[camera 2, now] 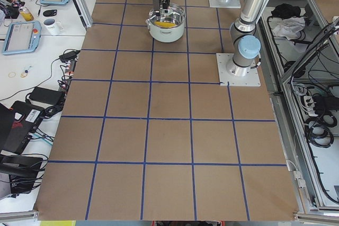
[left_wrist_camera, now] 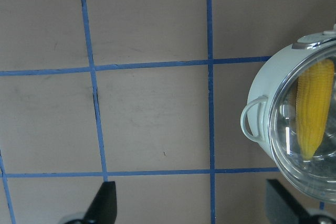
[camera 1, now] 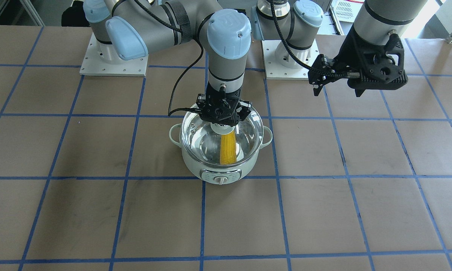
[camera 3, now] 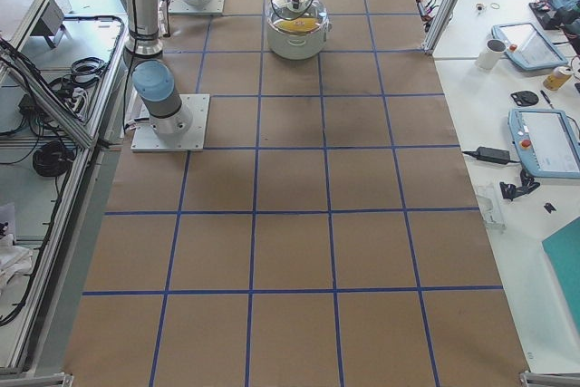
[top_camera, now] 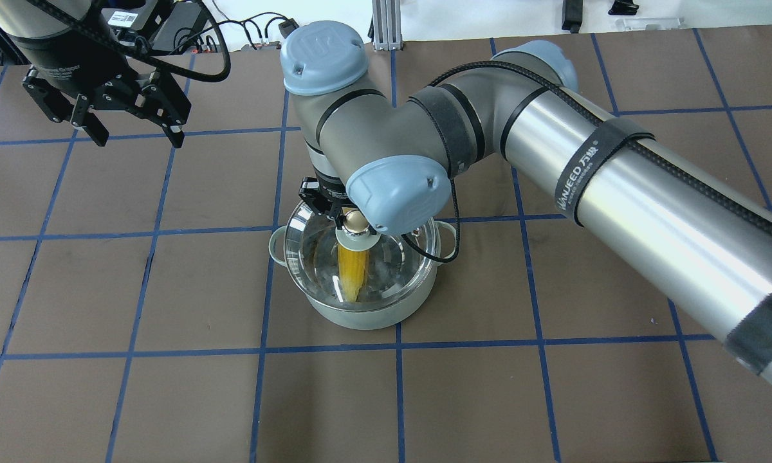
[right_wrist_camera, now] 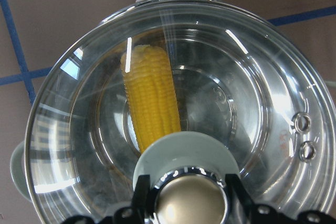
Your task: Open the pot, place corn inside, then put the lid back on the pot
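The pale green pot [camera 1: 218, 169] stands mid-table, its dial facing away from the robot. The yellow corn [camera 1: 228, 148] lies inside it and shows through the glass lid [camera 1: 199, 135], which sits on the pot's rim. My right gripper [camera 1: 223, 116] is directly above the pot, shut on the lid's knob [right_wrist_camera: 191, 203]; its fingers [right_wrist_camera: 140, 195] flank the beige cap. The corn [right_wrist_camera: 152, 98] shows under the glass in the right wrist view. My left gripper [top_camera: 138, 140] hangs open and empty above the table, well to the left of the pot [top_camera: 360, 315]. Its wrist view shows the pot's side handle [left_wrist_camera: 252, 121].
Brown paper with a blue tape grid [camera 1: 203, 177] covers the table. The two white arm base plates [camera 1: 115, 66] [camera 1: 290, 64] sit at the robot's edge. A black cable [camera 1: 177, 94] droops behind the pot. Side benches hold tablets and a mug [camera 2: 52, 25].
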`<state>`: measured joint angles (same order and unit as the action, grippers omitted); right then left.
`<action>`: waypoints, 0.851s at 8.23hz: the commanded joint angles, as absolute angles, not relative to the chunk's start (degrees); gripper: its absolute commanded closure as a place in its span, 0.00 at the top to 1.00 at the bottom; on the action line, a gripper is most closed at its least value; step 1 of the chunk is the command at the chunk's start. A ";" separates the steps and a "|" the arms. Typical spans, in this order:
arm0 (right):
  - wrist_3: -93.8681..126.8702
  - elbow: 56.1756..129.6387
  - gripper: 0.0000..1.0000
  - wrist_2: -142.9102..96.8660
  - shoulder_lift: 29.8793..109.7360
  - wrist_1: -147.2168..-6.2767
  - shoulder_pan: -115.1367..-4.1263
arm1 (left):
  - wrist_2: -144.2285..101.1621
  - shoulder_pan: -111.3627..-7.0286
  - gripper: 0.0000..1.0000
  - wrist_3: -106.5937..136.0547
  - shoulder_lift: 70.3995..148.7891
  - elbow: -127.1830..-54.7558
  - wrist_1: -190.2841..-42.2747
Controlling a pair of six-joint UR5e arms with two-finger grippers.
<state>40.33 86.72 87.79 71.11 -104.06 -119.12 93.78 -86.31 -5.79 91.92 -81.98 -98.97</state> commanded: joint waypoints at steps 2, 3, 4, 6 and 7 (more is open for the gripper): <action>40.34 86.84 0.24 87.89 71.02 -104.06 -119.18 | 93.95 -86.57 1.00 -3.34 91.85 -82.62 -98.96; 40.34 86.84 0.24 87.89 70.93 -104.32 -119.09 | 93.96 -86.57 1.00 -3.43 91.76 -82.62 -98.96; 40.34 86.92 0.25 87.89 70.84 -104.41 -119.18 | 94.04 -86.57 1.00 -3.43 91.76 -82.62 -98.96; 40.34 87.01 0.25 87.89 70.75 -105.03 -119.18 | 94.04 -86.66 1.00 -3.51 91.49 -82.79 -98.96; 40.34 87.01 0.27 87.89 70.66 -105.29 -119.18 | 94.04 -86.57 1.00 -4.21 91.58 -82.71 -98.88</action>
